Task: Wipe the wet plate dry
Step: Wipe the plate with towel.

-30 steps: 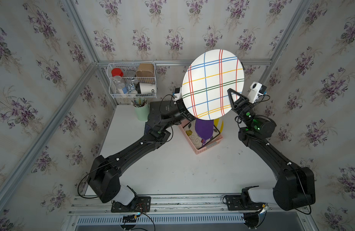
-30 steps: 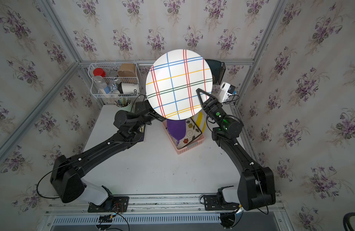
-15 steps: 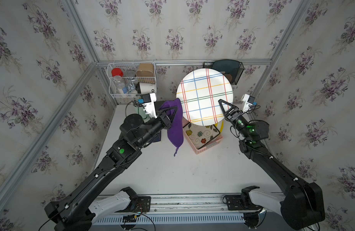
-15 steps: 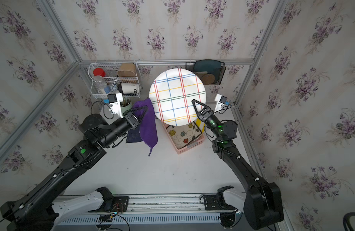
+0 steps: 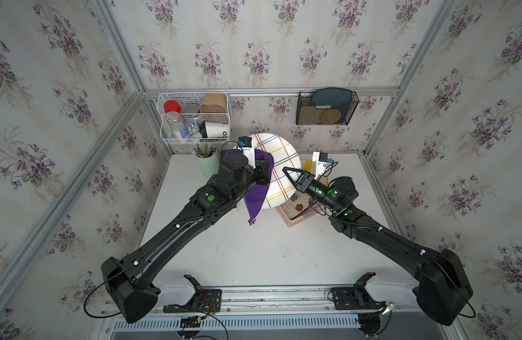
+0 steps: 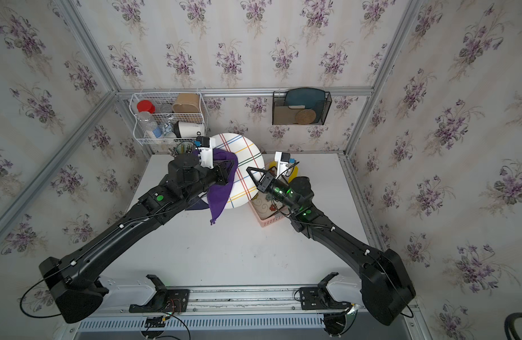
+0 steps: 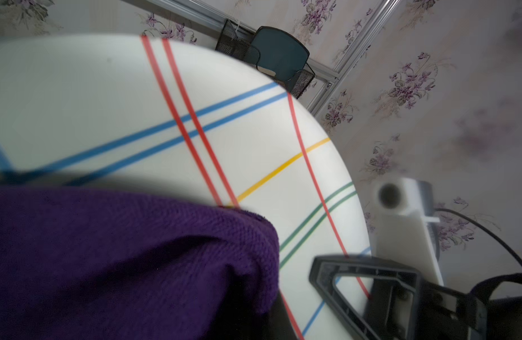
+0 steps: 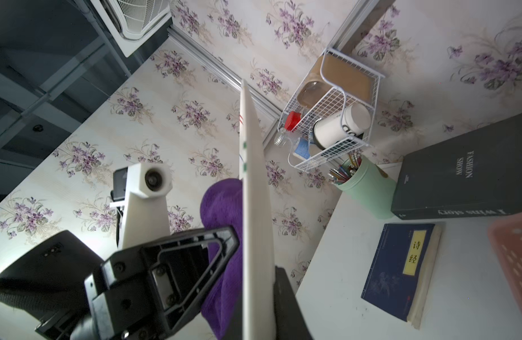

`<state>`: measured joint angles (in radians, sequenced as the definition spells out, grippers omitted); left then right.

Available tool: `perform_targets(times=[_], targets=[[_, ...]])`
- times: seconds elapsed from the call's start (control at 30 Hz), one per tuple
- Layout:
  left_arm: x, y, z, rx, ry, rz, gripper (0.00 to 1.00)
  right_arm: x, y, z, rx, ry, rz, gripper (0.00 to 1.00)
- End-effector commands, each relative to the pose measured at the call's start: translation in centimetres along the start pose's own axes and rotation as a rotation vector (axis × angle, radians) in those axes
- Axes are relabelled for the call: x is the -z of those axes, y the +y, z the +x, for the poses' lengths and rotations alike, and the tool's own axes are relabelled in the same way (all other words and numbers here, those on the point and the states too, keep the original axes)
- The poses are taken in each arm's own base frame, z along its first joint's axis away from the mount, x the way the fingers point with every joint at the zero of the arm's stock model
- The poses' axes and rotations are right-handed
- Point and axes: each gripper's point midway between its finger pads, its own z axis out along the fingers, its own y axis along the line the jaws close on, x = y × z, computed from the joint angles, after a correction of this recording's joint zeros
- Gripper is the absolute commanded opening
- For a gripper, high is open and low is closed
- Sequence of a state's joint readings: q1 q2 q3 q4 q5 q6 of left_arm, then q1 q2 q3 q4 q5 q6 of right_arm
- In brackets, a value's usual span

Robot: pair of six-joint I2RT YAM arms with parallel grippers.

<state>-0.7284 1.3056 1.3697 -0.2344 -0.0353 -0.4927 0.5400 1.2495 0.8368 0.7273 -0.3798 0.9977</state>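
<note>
**Item 1:** round white plate with coloured crossing stripes (image 5: 283,160) is standing nearly on edge in the air over the rear of the white tabletop (image 5: 254,253), just beside the pink perforated plastic basket (image 5: 298,216).

**Item 2:** right gripper (image 5: 287,173) is pinching the plate's rim, jaws narrow, one finger on each face (image 8: 255,235).

**Item 3:** left gripper (image 6: 228,173) is clamping tight on the purple terry cloth (image 5: 258,194). Its tips are buried in the fabric, which seems to be pressing on the striped face (image 7: 195,235). The cloth's tail is hanging below the plate.
</note>
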Motion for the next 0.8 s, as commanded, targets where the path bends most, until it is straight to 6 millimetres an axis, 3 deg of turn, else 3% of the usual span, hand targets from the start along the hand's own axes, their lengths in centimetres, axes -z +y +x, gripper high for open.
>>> perform_targets(times=[0.0, 0.07, 0.13, 0.2, 0.23, 0.3, 0.4, 0.5, 0.63, 0.7, 0.77], targets=[[1.9, 2.7, -1.9, -0.045, -0.051, -0.156, 0.0, 1.3, 4.7, -3.7, 0.084, -0.105, -0.165, 0.0], [3.3, 3.4, -4.0, -0.09, -0.092, -0.202, 0.0, 0.8, 4.8, -2.0, 0.115, -0.047, -0.157, 0.0], [3.5, 3.1, -4.8, -0.123, -0.092, -0.19, 0.0, -0.5, 6.0, 2.9, 0.109, 0.071, -0.177, 0.0], [2.3, 2.1, -4.0, -0.149, -0.037, -0.128, 0.0, -1.3, 7.0, 6.2, 0.087, 0.147, -0.212, 0.0], [1.5, 1.7, -3.2, -0.137, -0.001, -0.096, 0.0, -1.6, 7.5, 6.9, 0.072, 0.167, -0.239, 0.0], [-0.1, 1.3, -1.0, -0.096, 0.086, -0.047, 0.0, -1.6, 8.4, 5.9, 0.068, 0.131, -0.269, 0.0], [-1.2, 1.5, 1.8, -0.022, 0.172, -0.026, 0.0, -0.9, 9.1, 2.6, 0.141, 0.034, -0.235, 0.0], [-0.4, 1.6, 3.1, -0.003, 0.181, 0.006, 0.0, -0.4, 8.2, 0.8, 0.181, 0.0, -0.164, 0.0], [0.8, 0.9, 5.2, 0.01, 0.204, 0.102, 0.0, 0.0, 6.5, 0.0, 0.109, 0.004, -0.161, 0.0], [1.2, 2.1, 6.5, 0.035, 0.23, 0.061, 0.0, 0.7, 5.8, -1.4, 0.057, -0.026, -0.164, 0.0], [2.4, 3.5, 6.2, 0.123, 0.192, 0.016, 0.0, 2.6, 4.1, -4.5, 0.001, -0.107, -0.145, 0.0]])
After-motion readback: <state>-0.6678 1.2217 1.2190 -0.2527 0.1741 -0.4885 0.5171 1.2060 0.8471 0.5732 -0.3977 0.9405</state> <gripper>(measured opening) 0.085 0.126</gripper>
